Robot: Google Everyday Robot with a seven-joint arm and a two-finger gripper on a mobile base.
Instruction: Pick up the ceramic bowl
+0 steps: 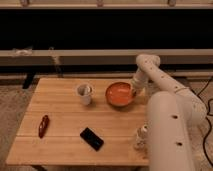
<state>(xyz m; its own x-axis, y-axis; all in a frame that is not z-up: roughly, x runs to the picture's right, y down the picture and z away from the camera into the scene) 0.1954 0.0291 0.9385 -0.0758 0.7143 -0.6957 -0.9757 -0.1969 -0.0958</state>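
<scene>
The ceramic bowl (119,94) is round, shallow and glossy orange-brown. It is just off the wooden table (60,120) near the far right. My gripper (134,91) reaches down from the white arm at the bowl's right rim, holding it. The rest of the arm rises in the right foreground and hides the table's right edge.
A small white cup (84,93) stands just left of the bowl. A black phone (92,138) lies near the front middle. A red-brown object (43,125) lies at the front left. A small white item (141,136) stands by the arm at the front right.
</scene>
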